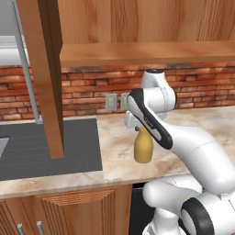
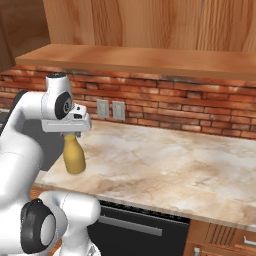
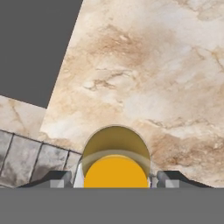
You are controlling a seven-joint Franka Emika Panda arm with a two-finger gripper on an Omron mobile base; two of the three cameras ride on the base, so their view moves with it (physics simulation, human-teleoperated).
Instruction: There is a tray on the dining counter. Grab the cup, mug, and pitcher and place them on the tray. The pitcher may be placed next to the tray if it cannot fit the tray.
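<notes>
The mustard-yellow pitcher (image 1: 143, 149) stands upright over the marble kitchen counter (image 1: 183, 124), close to its front edge. My gripper (image 1: 137, 129) comes down from above and is shut on the pitcher's paler neck. From the right base the pitcher (image 2: 74, 156) hangs under the gripper (image 2: 71, 135). Looking down the hand, the pitcher's round mouth (image 3: 116, 157) sits between the two fingertips (image 3: 59, 178). Whether its base touches the counter I cannot tell. The tray, cup, mug and dining counter are out of view.
A dark grey recessed panel (image 1: 46, 147) lies left of the pitcher. An open wooden cabinet door hangs in front of it. The red brick wall (image 2: 200, 107) with wall sockets (image 2: 111, 109) backs the counter, under a wooden shelf (image 2: 150, 57). Bare marble (image 2: 175, 160) stretches to the right.
</notes>
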